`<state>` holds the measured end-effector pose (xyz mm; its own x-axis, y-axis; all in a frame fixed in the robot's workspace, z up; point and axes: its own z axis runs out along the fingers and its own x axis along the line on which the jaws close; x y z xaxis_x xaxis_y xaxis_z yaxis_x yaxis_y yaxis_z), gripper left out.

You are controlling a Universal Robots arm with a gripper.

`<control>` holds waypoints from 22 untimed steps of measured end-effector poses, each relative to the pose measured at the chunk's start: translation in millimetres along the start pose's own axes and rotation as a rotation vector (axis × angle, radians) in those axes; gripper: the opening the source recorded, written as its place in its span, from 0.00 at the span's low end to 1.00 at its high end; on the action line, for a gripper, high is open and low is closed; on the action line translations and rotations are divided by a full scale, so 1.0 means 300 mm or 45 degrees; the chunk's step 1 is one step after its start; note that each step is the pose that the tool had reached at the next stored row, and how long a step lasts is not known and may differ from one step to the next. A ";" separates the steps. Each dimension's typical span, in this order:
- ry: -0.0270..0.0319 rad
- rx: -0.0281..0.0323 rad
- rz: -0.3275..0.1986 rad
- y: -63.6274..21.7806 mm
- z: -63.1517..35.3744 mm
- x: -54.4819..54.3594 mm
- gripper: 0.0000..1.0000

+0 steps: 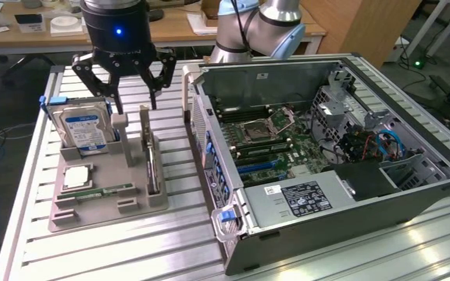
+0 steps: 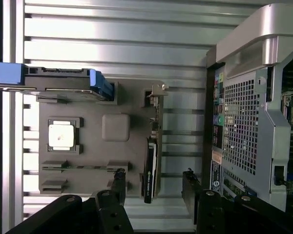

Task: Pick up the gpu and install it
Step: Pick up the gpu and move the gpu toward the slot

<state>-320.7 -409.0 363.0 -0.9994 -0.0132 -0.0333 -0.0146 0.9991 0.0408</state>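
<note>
Slatted aluminium makes up the surface, and wooden desks are seen behind it. At the exterior view's left, a grey tray is laid on the slats. At the tray's far left, a silver hard drive with a blue-white label is stood upright in a slot. A square processor is set flat in front of it, and a narrow green memory stick is laid nearer the front.

Along the tray's right side, the gpu is stood on its long edge in a slot, its pale bracket at the far end. The hand is held above the gpu. Its black fingers are spread wide and nothing is gripped.

In the wrist view the gpu is seen edge-on from above. It is lined up between the two spread fingers, with a gap left on each side.

At the exterior view's right, an open computer case is laid on its side with its motherboard exposed.
</note>
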 end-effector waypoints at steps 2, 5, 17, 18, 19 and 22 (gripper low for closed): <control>-0.0001 -0.0001 0.000 -0.001 0.007 0.000 0.59; -0.0001 -0.0002 0.000 -0.001 0.016 0.000 0.59; 0.0000 -0.0001 0.000 -0.023 0.058 0.002 0.59; 0.0000 -0.0002 0.000 -0.028 0.061 0.002 0.59; 0.0000 -0.0001 0.000 -0.032 0.063 0.002 0.59; -0.0001 -0.0002 0.000 -0.036 0.071 0.003 0.59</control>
<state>-320.8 -418.9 341.4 -0.9994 -0.0130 -0.0334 -0.0143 0.9991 0.0410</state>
